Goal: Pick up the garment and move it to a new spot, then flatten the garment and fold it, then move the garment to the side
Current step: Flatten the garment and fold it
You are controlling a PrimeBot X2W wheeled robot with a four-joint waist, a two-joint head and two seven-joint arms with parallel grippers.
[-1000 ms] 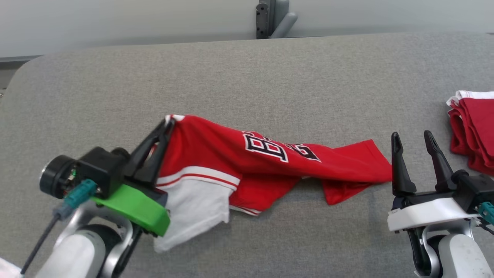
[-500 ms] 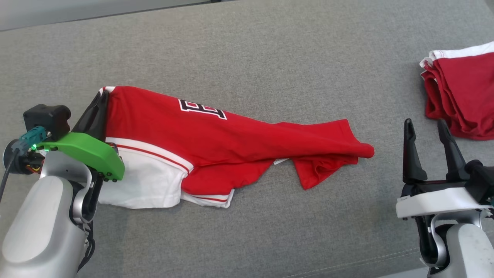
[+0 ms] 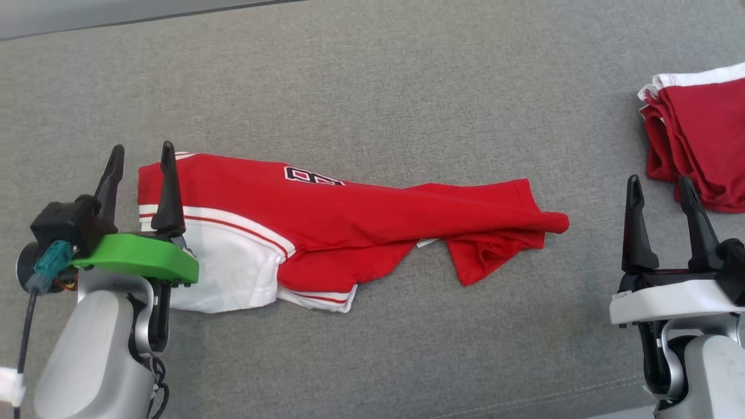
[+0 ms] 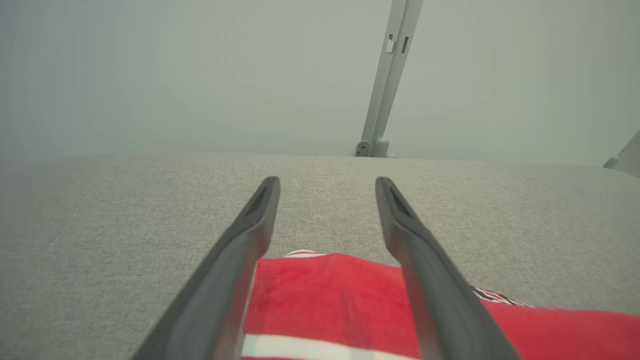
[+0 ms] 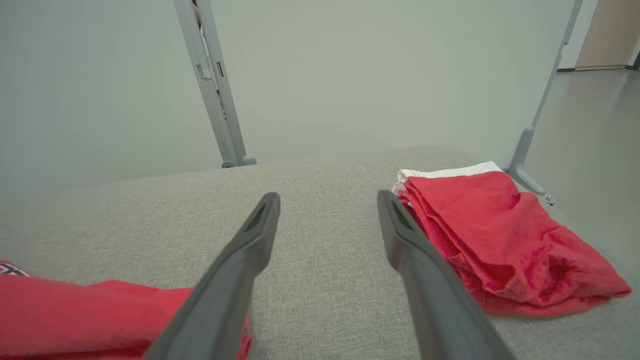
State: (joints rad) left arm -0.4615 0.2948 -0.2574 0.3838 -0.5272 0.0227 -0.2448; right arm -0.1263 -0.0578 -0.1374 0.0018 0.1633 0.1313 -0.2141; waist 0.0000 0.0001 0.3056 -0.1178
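1. The left gripper (image 3: 144,146) has its jaws spread wide and pinches nothing. In the left wrist view red cloth lies low between the two fingers, and whether they touch it is unclear.
2. The right gripper (image 3: 659,179) also has its jaws spread and empty. It hovers just off the jersey's right end, apart from the cloth.
3. The red jersey (image 3: 349,215) lies on the grey fabric table (image 3: 372,87), crumpled into a long band and not flat. One white sleeve (image 3: 233,273) sticks out toward the robot at the left end.
4. Handling: it looks like thin, light, floppy knit with no stiffness, so it will sag and drag wherever it is unsupported. It isn't fragile, and the layers will likely slide over each other.
5. Where to grip: pinch edges or corners, not the middle. The trimmed corner by the left fingers and the bunched tip (image 3: 547,221) on the right are good spots, one end per gripper.
6. Long axis: it runs left to right across the table. The wide end with the lettering (image 3: 311,176) is at the left, and it narrows to the right.
7. A folded red pile (image 3: 704,139) sits at the far right, well apart from the jersey.
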